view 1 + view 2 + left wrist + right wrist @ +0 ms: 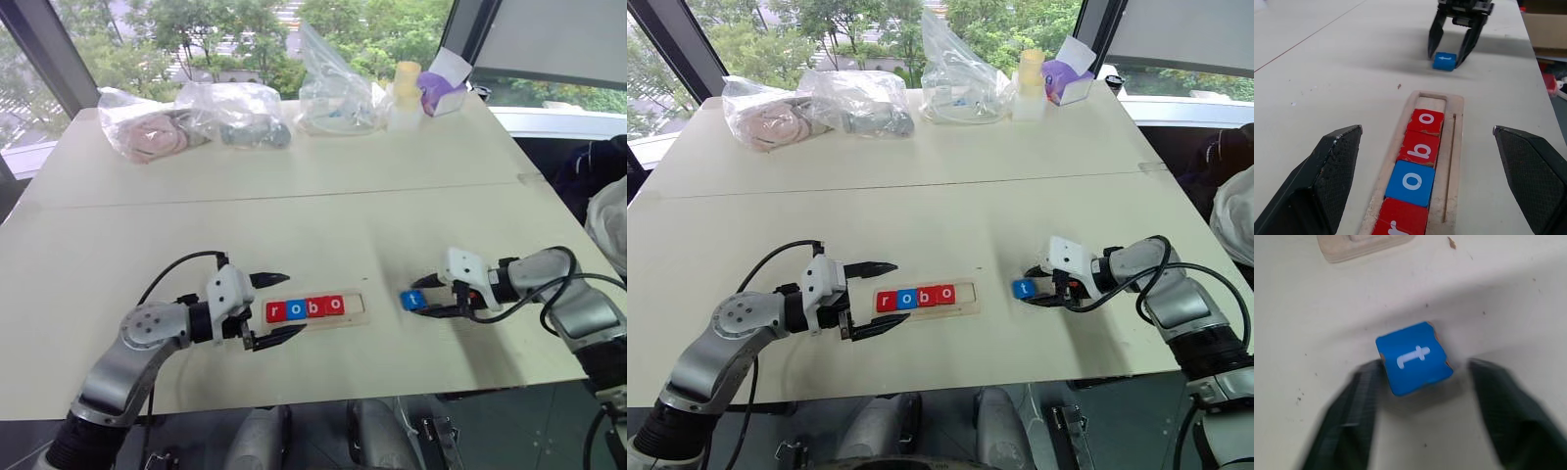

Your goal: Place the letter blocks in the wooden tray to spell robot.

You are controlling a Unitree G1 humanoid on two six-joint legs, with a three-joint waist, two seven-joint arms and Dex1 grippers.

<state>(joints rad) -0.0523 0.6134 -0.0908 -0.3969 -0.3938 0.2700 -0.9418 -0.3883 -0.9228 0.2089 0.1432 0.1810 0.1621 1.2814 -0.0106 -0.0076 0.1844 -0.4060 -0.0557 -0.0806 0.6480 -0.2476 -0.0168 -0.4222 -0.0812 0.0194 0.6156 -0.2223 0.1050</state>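
Observation:
The wooden tray lies at the middle front of the table. It holds four letter blocks in a row: red r, blue o, red b, red o. Its right end slot is bare. My left gripper is open, its fingers standing wide on either side of the tray's left end. The blue t block lies flat on the table, right of the tray. My right gripper is open and straddles it, one finger close against each side.
Several clear plastic bags with contents line the table's far edge, next to a yellow container and a purple and white box. A seam crosses the tabletop. The front edge runs just below both arms.

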